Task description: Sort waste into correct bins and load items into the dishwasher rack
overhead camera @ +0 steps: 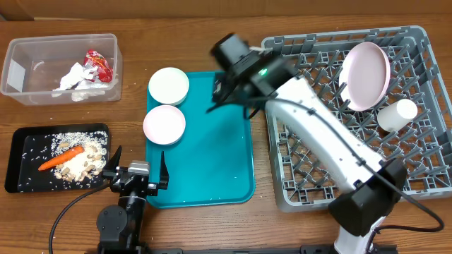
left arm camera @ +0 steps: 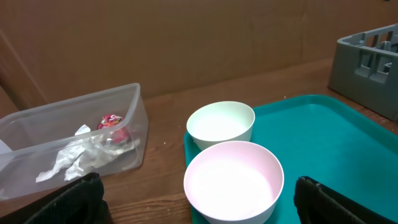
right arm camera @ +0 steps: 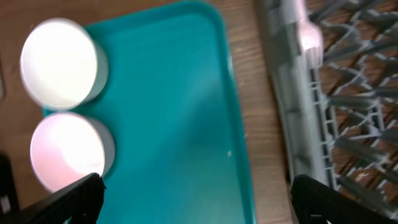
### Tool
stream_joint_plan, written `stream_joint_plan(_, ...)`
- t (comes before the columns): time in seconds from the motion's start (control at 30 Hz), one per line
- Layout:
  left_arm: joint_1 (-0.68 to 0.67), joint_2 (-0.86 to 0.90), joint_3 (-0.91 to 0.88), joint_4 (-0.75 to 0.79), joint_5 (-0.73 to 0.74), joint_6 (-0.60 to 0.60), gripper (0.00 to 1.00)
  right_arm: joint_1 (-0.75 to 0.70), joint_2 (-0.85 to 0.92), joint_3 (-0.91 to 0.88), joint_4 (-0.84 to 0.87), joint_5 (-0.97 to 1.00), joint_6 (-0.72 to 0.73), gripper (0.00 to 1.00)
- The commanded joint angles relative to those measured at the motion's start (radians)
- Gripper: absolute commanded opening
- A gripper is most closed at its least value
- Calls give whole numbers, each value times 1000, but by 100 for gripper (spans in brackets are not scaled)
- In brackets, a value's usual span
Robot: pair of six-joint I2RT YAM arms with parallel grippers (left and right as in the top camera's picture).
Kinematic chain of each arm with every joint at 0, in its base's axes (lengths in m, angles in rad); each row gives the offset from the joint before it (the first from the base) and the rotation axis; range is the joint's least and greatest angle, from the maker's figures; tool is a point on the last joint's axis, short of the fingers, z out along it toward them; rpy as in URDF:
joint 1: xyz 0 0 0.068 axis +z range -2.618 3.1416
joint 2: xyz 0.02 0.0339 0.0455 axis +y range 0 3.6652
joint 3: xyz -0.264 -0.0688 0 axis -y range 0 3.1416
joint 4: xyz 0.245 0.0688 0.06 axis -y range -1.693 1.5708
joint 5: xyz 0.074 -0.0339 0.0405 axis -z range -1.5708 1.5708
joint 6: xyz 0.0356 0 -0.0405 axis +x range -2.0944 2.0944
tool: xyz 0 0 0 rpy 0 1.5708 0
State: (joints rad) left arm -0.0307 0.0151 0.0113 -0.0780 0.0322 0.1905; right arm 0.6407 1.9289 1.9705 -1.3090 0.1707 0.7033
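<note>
Two small white bowls (overhead camera: 164, 124) (overhead camera: 169, 85) stand on the left side of the teal tray (overhead camera: 212, 162). In the grey dishwasher rack (overhead camera: 296, 176) a pink plate (overhead camera: 366, 67) leans on the pegs, with a white cup (overhead camera: 397, 113) lying beside it. The clear tub (overhead camera: 28, 67) holds crumpled tissue (overhead camera: 74, 76) and a red wrapper (overhead camera: 99, 65). A carrot (overhead camera: 62, 159), nuts and grains lie in the black tray (overhead camera: 18, 159). My left gripper (overhead camera: 138, 169) (left arm camera: 199, 199) is open, in front of the nearer bowl (left arm camera: 233, 180). My right gripper (overhead camera: 232, 106) (right arm camera: 198, 199) hangs open and empty above the teal tray.
The right arm (overhead camera: 325, 141) reaches from the front right across the rack's left edge. In the right wrist view a blurred pale thing (right arm camera: 308, 31) lies at the rack's rim (right arm camera: 292, 118). Bare wood shows between the teal tray and the two bins.
</note>
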Motion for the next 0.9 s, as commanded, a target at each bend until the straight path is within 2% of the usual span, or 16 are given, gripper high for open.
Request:
stream_joint_plan(0.0, 6, -11, -6, 2, -7, 0, 100, -112, -1, -3, 4, -125, 8, 100)
stream_joint_plan(0.13, 6, -11, -6, 2, -7, 0, 100, -154, 0, -18, 7, -273, 8, 100)
stream_joint_plan(0.57, 6, -11, -6, 6, 31, -21, 100, -157, 0, -21, 60, -274, 8, 100)
stream_joint_plan(0.63, 6, -11, -6, 11, 98, -107, 100, -157, 0, -21, 60, -274, 8, 100)
stream_joint_plan(0.73, 3, -11, -6, 52, 260, -377, 100, -157, 0, -21, 60, -274, 8, 100)
stream_joint_plan(0.8, 3, -11, -6, 69, 430, -553, 100, -157, 0, -21, 60, -274, 8, 100)
stream_joint_plan(0.87, 3, -11, -6, 53, 506, -575, 100, -157, 0, -21, 60, -274, 8, 100)
